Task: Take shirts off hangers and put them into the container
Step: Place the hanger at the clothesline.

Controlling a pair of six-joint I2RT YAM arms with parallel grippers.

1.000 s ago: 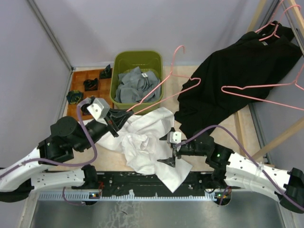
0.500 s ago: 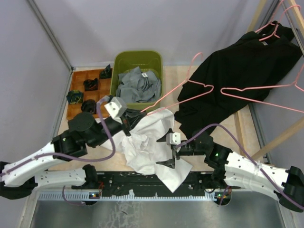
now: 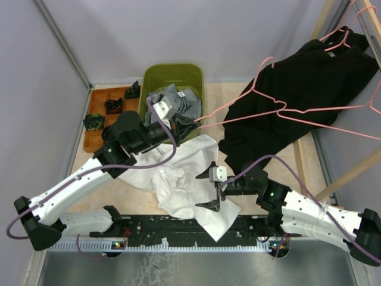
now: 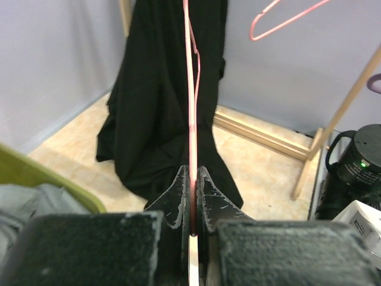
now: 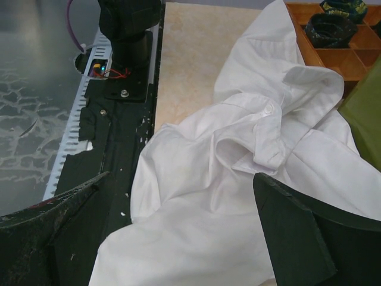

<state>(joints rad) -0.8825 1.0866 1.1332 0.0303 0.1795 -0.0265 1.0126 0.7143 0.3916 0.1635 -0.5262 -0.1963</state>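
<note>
Left arm (image 3: pixel 65 189): white links, black joints
Right arm (image 3: pixel 309 217): same, 1 green light
Cables (image 3: pixel 268 158): purple
Fingers (image 5: pixel 309 238): black, scuffed

Pretty clearly a robotics lab cell: bare grey partition walls (image 3: pixel 149 30) up top, black mounting rail (image 3: pixel 143 227) along the bottom edge.

White shirt (image 5: pixel 238 149): thin cloth, matt, heavily creased. Black shirt (image 3: pixel 297 89): matt cloth, no sheen. Grey shirt (image 3: pixel 175 107): matt cloth, rumpled. Pink hanger (image 4: pixel 190 107): thin wire, smooth coated finish. Container (image 3: pixel 172 67): olive plastic, smooth, faint sheen. Tray (image 3: pixel 98 95): brown wood, smooth finish. Rack pole (image 3: pixel 351 173): pale bare wood. Left gripper (image 4: pixel 192 179): black plastic fingers, scuffed pale at the edges. Table (image 5: pixel 190 47): tan, speckled, matt.
</note>
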